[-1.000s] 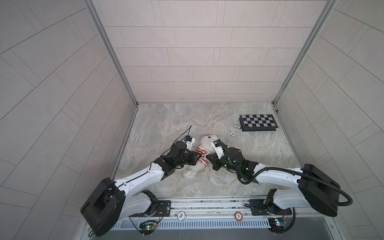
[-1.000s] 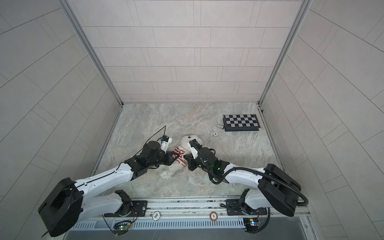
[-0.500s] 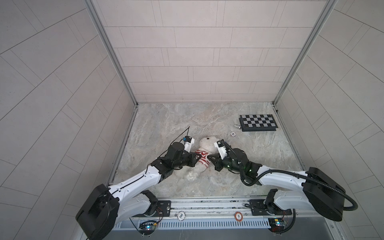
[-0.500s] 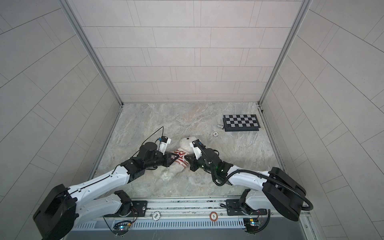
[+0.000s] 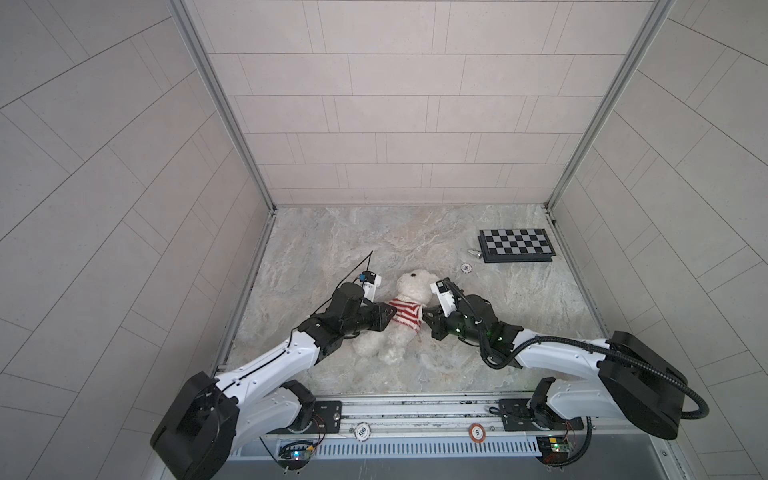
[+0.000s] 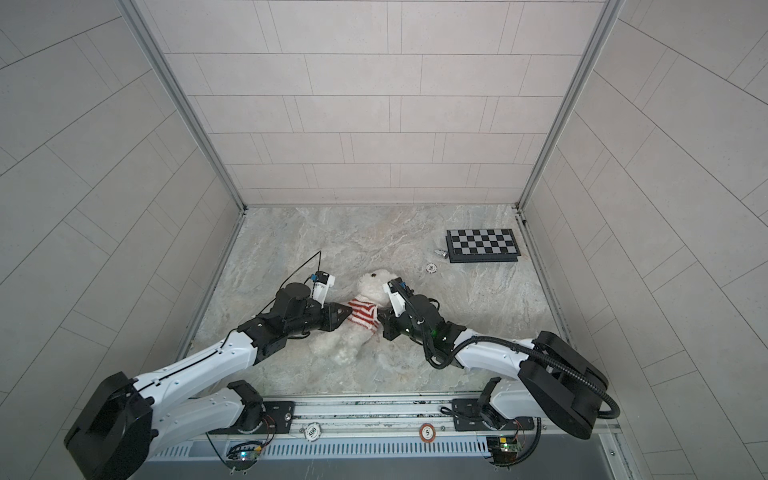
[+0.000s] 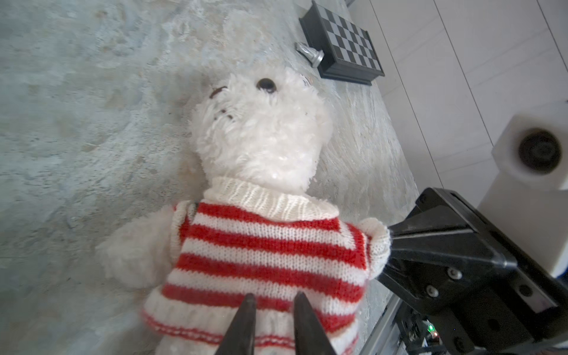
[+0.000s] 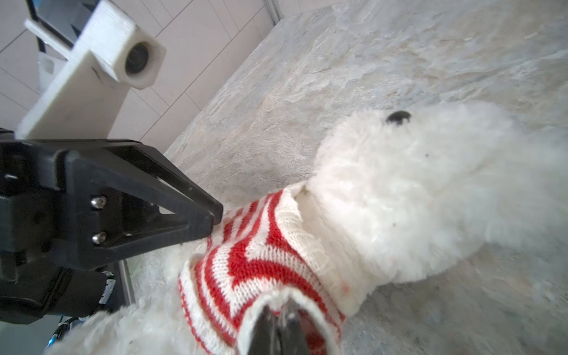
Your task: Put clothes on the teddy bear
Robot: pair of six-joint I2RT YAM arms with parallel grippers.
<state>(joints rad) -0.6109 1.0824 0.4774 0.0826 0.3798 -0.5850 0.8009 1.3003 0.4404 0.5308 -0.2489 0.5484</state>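
Note:
The white teddy bear (image 5: 415, 284) (image 6: 376, 284) (image 7: 261, 138) (image 8: 415, 199) lies on its back mid-table, head toward the far wall. A red-and-white striped sweater (image 5: 405, 316) (image 6: 363, 313) (image 7: 267, 246) (image 8: 246, 261) covers its torso, and one bare arm sticks out of a sleeve. My left gripper (image 5: 392, 321) (image 6: 348, 311) (image 7: 274, 302) hovers at the sweater's hem. Its jaws are slightly open, with knit showing between them. My right gripper (image 5: 424, 322) (image 6: 380, 322) (image 8: 278, 310) is shut, its tips pushed inside the other sleeve's white cuff.
A small chessboard (image 5: 515, 251) (image 6: 484, 251) (image 7: 344, 52) sits at the back right, with a silver piece (image 5: 473, 253) (image 7: 310, 55) lying beside it. A poker chip (image 5: 466, 268) (image 6: 432, 269) lies near the bear's head. Walls enclose three sides.
My left gripper's jaws have parted a little at the hem. The sweater now lies spread further down the bear's torso. My right gripper stays shut at the sleeve.

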